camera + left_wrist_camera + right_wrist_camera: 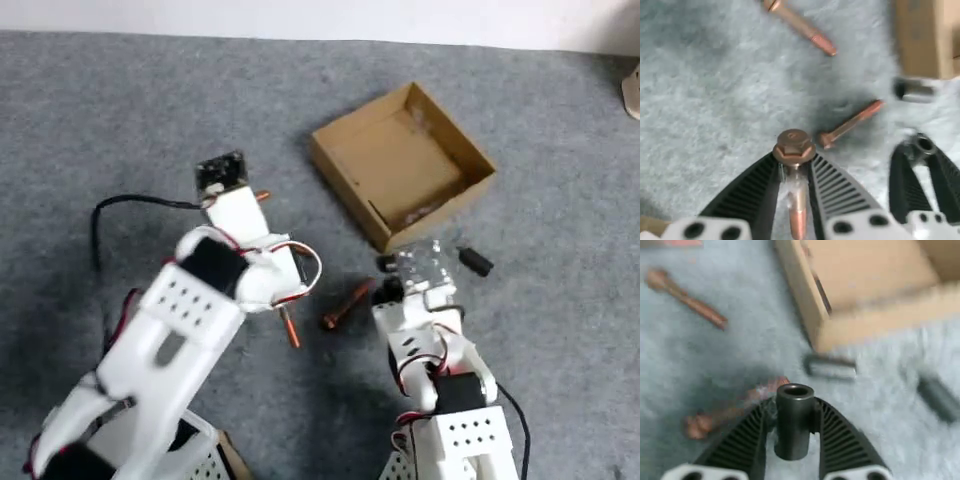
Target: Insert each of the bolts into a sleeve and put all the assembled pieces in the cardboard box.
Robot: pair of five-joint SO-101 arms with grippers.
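Note:
My left gripper point(795, 161) is shut on a copper bolt point(794, 146), hex head out past the fingertips, held above the grey carpet. Close beside it, my right gripper point(792, 407) is shut on a black sleeve point(792, 421) with its bore facing outward. In the high view the two grippers point(284, 312) point(386, 291) flank a loose bolt point(345, 305) lying on the carpet. Another bolt point(262, 196) lies by the left arm. Two more sleeves point(475, 262) point(830, 367) lie near the cardboard box point(342, 160), which stands open behind them.
Grey carpet covers the table. A black cable point(120, 205) loops at the left. The box's near corner point(385, 240) is close to the right gripper. Open carpet lies to the far left and far right.

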